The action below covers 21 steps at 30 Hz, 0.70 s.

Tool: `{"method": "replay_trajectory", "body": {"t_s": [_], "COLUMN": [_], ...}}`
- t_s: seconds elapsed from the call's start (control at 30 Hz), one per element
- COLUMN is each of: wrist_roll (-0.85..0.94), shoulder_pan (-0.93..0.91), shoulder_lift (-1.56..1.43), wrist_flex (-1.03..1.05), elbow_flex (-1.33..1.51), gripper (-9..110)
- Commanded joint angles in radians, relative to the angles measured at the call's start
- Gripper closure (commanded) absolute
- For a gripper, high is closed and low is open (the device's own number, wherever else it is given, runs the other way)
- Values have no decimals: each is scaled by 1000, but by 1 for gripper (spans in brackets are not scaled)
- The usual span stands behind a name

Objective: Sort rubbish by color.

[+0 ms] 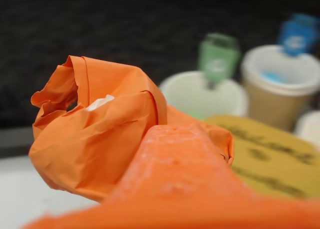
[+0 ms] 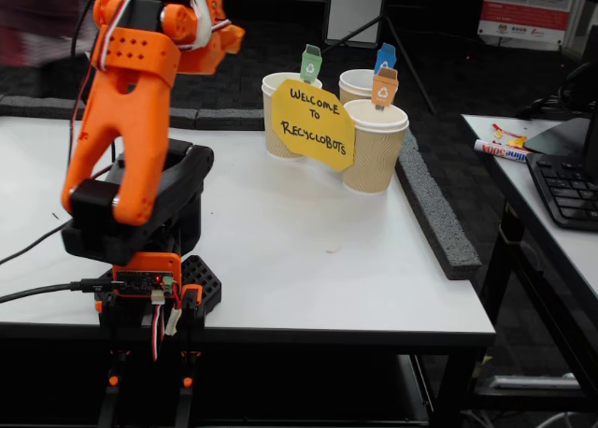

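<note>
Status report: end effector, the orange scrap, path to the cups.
End effector shut on orange paper scrap, raised high. Orange-tagged cup front right in fixed view. Yellow sign leans on cups; path otherwise open.

A big white table with a flat top (image 2: 308, 250) carries everything. Three tall brown paper cups with white rims stand close together near its far edge: one on the left (image 2: 277, 129), one at the back (image 2: 356, 84) and one in front on the right (image 2: 374, 148). A yellow paper sign with black writing (image 2: 313, 124) leans against them. The orange and black robot base (image 2: 145, 288) sits at the table's near left edge.
</note>
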<state>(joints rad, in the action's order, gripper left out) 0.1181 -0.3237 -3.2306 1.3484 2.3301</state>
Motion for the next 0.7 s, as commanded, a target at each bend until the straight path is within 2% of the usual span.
{"method": "replay_trajectory", "body": {"t_s": [0.0, 0.27, 0.67], "wrist_roll": [11, 11, 11], "shoulder_pan": [-138, -272, -342], "shoulder_lift": [2, 2, 2], "wrist_flex": [12, 72, 127], "elbow_flex": [-123, -169, -201], "gripper": [101, 101, 101]}}
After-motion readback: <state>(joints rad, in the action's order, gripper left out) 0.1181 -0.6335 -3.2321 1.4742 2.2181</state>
